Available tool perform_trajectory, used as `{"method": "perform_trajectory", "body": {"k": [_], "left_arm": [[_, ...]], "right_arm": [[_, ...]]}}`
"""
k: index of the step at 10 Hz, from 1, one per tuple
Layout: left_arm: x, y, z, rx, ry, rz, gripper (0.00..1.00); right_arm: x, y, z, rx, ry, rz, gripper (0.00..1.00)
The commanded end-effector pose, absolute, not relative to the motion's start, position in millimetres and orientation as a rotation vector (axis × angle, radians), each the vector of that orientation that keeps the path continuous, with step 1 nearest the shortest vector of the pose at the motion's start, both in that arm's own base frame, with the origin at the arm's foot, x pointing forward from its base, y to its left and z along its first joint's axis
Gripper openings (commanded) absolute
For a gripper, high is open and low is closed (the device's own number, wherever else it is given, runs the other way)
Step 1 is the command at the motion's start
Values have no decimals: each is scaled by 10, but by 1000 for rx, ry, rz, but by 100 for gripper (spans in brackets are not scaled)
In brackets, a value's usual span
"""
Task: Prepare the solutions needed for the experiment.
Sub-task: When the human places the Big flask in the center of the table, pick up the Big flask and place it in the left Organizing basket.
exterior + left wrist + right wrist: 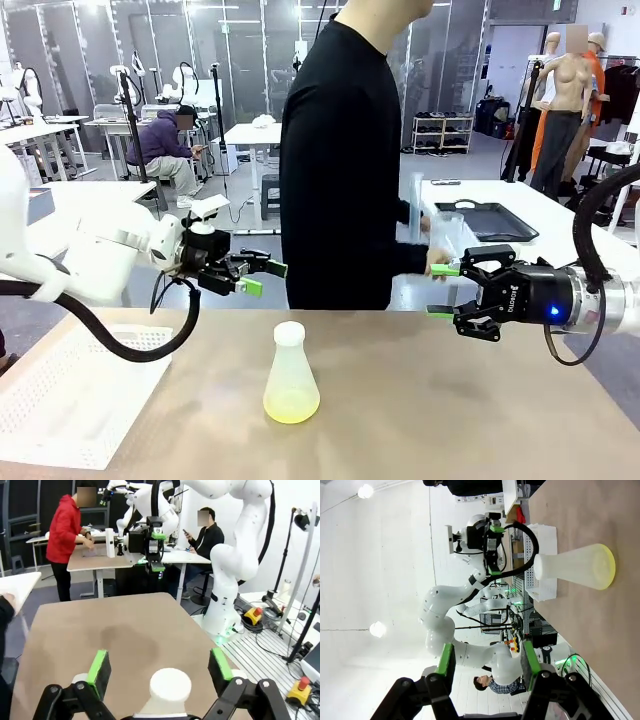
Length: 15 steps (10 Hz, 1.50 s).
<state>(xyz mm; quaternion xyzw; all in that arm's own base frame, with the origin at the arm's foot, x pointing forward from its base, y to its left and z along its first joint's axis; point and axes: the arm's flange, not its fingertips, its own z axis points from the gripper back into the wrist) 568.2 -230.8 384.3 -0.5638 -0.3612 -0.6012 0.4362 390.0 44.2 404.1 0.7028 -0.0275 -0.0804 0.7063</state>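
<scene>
1. Nearest the front camera, a translucent conical flask (291, 360) stands upright on the brown table (480, 420), roughly midway between the two arms, with nothing touching it
2. Its base holds the pale yellow-green solution (291, 405) as a shallow, clear layer
3. Up and to the left of the flask hangs the left gripper (264, 278), jaws at full spread and holding nothing
4. At the table's far right is the right gripper (443, 290), well apart from the flask, jaws partly spread with nothing between them
5. Just beside its upper finger is the person's hand (437, 262), which holds something clear that is too faint to name
6. Judged from this, one liquid is already in the flask. No handover of the clear item looks under way, and any adding or mixing seems not yet done
</scene>
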Motion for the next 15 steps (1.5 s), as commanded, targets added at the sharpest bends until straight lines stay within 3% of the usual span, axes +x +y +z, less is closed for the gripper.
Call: {"method": "perform_trajectory", "body": {"k": [1, 3, 4, 8, 9, 10, 15], "left_arm": [[5838, -2350, 3675, -1458, -925, -1542, 100], [5954, -2313, 3524, -1527, -947, -1562, 100], [5772, -2340, 3605, -1443, -915, -1510, 100], [5772, -2340, 3605, -1443, -915, -1510, 100], [5831, -2340, 3575, -1465, -927, -1522, 100], [6012, -2307, 3431, -1509, -842, -1553, 100], [6202, -2251, 3112, -1560, -920, -1665, 100]], "right_arm": [[3855, 464, 4044, 1577, -70, -182, 67], [3855, 464, 4044, 1577, -70, -182, 67], [3855, 464, 4044, 1577, -70, -182, 67], [3855, 464, 4044, 1577, -70, -182, 67], [3855, 464, 4044, 1577, -70, -182, 67], [3855, 464, 4044, 1577, -70, -182, 67], [3855, 464, 4044, 1577, -70, -182, 67]]}}
